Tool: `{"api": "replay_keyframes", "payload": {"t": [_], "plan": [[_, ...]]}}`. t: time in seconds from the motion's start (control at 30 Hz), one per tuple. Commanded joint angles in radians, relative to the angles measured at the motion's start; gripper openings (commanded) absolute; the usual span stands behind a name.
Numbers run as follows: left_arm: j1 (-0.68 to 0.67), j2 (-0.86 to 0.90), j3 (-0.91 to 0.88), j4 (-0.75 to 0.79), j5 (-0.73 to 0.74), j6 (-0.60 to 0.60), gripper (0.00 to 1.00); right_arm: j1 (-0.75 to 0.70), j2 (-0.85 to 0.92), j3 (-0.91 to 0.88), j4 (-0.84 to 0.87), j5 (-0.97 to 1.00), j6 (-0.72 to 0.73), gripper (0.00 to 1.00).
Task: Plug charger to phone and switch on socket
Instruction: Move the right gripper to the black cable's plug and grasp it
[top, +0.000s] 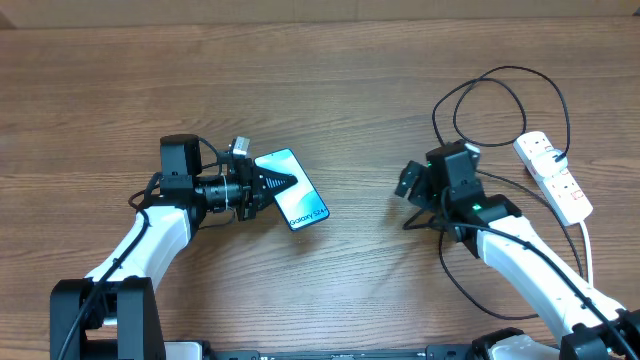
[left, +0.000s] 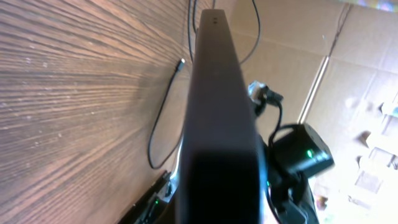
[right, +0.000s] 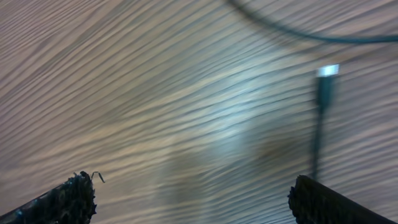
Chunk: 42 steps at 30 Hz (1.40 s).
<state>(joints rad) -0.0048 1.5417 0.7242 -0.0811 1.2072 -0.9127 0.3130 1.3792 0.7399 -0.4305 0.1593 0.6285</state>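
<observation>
Two grippers to mind. On the left, clamped shut: left gripper (top: 272, 184) pinching the phone (top: 297, 193) by one long side, left of the table's (top: 340, 80) middle, light blue screen up toward the overhead camera. Lifted clear of the wood. On the right, spread wide and holding nothing: right gripper (right: 193, 196) low over bare wood, with the charger (right: 323, 99) plug lying beyond and slightly outside the fingertip (right: 317, 205) at the wrist view's lower right.

Judged from that, the step in hand: picking up the plug. To do it well:
- Shift sideways to centre the plug between the fingertips.
- Come straight down and close on the stiff black body behind the bright metal end, not on the limp cable.
- Leave the metal end proud of the fingers for the insertion.
- Hold the phone firm meanwhile.

Long axis of the phone: diagonal in the overhead view, upper left to lower right, "Galaxy S24+" end at the lower right. From the left wrist, seen edge-on, dark edge running away from the lens. Port end: cannot tell. Plug's own axis: roughly up the right wrist view, metal end away from the wrist.

Well off to the right, past the cable loops: the socket (top: 556, 177), untouched.
</observation>
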Motion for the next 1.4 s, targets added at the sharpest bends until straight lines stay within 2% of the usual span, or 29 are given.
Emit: {"api": "replay_keyframes", "payload": {"t": [0.0,0.1,0.17,0.43,0.83,0.87,0.97,1.1,1.23,1.37], "plan": [[-0.002,-0.011,0.010,0.007,0.095,0.026,0.04,-0.041,-0.014,0.013,-0.010,0.077,-0.037,0.96],[-0.002,-0.011,0.010,0.007,0.095,0.026,0.04,-0.072,0.000,0.012,-0.011,0.095,-0.111,0.78],[-0.002,-0.011,0.010,0.007,0.091,0.026,0.04,-0.097,0.019,0.012,-0.008,0.095,-0.134,0.73],[-0.002,-0.011,0.010,0.008,0.064,0.026,0.04,-0.147,0.165,0.012,0.068,0.096,-0.215,0.68],[-0.002,-0.011,0.010,0.008,0.064,0.026,0.04,-0.156,0.337,0.012,0.167,0.138,-0.210,0.63],[-0.002,-0.011,0.010,0.008,0.064,0.026,0.04,-0.159,0.346,0.012,0.173,0.129,-0.211,0.59],[-0.002,-0.010,0.010,0.008,0.064,0.026,0.04,-0.159,0.353,0.012,0.175,0.065,-0.211,0.43],[-0.002,-0.010,0.010,0.007,0.061,0.026,0.04,-0.159,0.353,0.013,0.163,-0.061,-0.219,0.30],[-0.002,-0.010,0.010,0.008,0.061,0.026,0.04,-0.155,0.353,0.013,0.111,-0.280,-0.306,0.28],[-0.002,-0.010,0.010,0.007,0.056,0.026,0.04,-0.155,0.353,0.013,0.058,-0.342,-0.327,0.29]]}}
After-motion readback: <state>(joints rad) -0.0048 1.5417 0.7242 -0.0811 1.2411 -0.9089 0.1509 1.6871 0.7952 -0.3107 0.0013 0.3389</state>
